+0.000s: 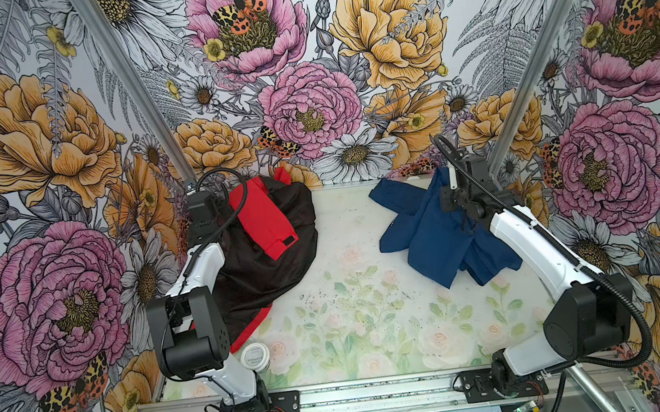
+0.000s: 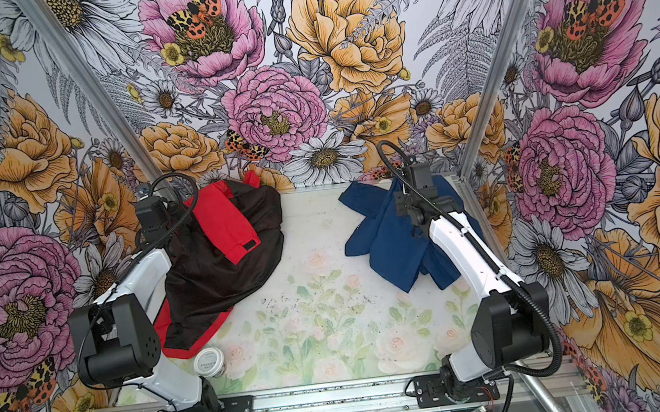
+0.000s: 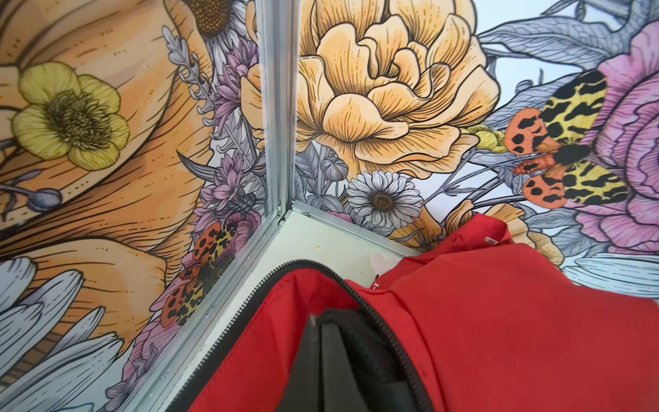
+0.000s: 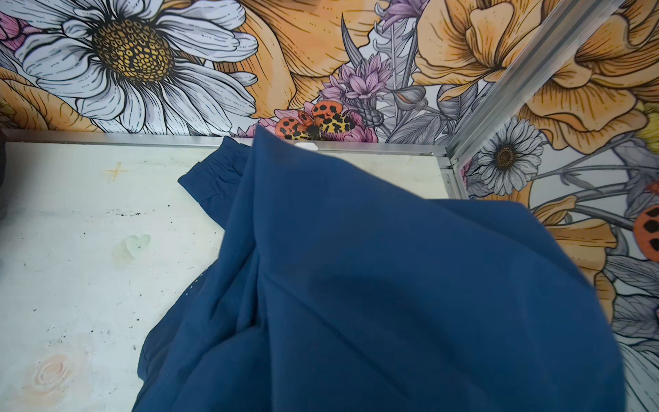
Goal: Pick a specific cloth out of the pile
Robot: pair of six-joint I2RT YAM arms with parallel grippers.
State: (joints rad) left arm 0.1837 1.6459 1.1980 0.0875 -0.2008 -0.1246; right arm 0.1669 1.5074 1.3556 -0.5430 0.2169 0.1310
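The pile looks split: your left hand (image 3: 331,360) pinches the red jacket (image 1: 262,218) at the far-left corner of the desk (image 1: 346,222), your right hand (image 1: 449,199) pinches the navy garment (image 1: 427,230) far right, so next, I judge, lift the wanted one clear.

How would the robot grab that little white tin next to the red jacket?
Grip the tin across its round side wall, coming straight down from above. It stands upright, lid up, low and round, so opposite sides are free to pinch. The jacket lies just behind it and the left arm crowds one side, so a sideways approach looks awkward.
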